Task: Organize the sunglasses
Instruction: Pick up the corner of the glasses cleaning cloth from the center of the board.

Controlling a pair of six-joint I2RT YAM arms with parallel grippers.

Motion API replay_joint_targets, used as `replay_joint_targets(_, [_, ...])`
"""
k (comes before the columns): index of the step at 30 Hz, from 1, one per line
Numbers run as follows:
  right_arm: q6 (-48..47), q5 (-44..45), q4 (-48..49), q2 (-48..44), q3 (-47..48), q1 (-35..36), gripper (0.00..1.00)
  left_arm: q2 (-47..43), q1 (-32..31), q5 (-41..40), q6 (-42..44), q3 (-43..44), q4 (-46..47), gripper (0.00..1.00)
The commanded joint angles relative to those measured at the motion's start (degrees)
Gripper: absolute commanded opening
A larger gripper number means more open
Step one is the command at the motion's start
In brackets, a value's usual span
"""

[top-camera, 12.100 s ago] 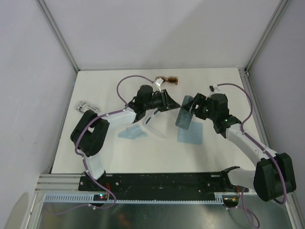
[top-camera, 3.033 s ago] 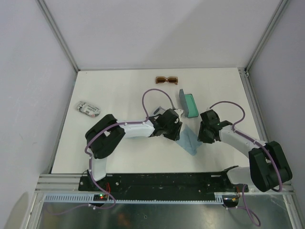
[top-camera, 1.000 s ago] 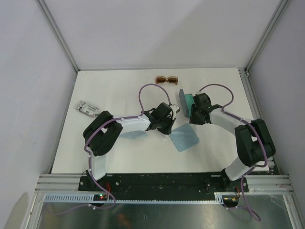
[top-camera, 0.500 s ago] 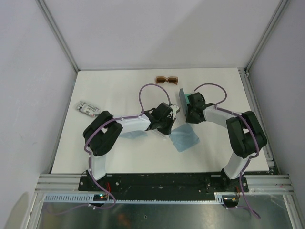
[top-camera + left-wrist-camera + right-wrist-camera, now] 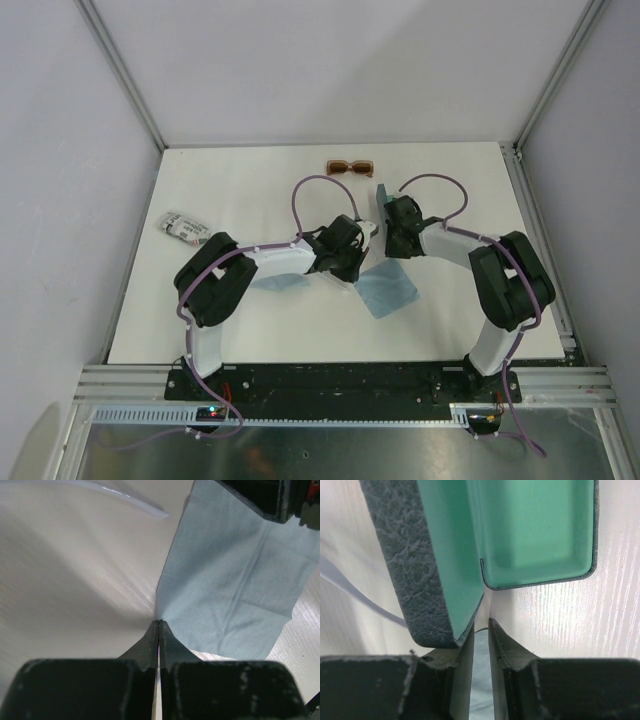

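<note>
Step in hand, likely: right end effector (image 5: 480, 627) taking the blue cloth (image 5: 535, 530) by a corner, close to the white sunglasses (image 5: 125, 493), whose temple lies on the desk (image 5: 240, 190) nearby. Bite on the cloth's corner, keep the lid up and stay clear of that temple. Its jaws stand a narrow slit apart, one finger against the lid rim, the cloth's corner between; left end effector (image 5: 158, 623) fully closed at a blue cloth (image 5: 240, 580) corner, possibly pinching it; brown sunglasses (image 5: 350, 167) well apart at the far edge.
</note>
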Motion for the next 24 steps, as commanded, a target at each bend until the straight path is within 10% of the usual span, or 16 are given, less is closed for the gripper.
replay_joint_targets(1, [0.19,3.0,-5.7,1.09,-0.08,1.06,0.23,0.11,0.03,-0.38,1.67,1.12,-2.64,0.0])
replay_joint_targets(24, [-0.07,5.09,-6.15,-1.23,-2.7,2.35,0.22,-0.02,-0.08,0.27,1.54,1.2,-2.56,0.0])
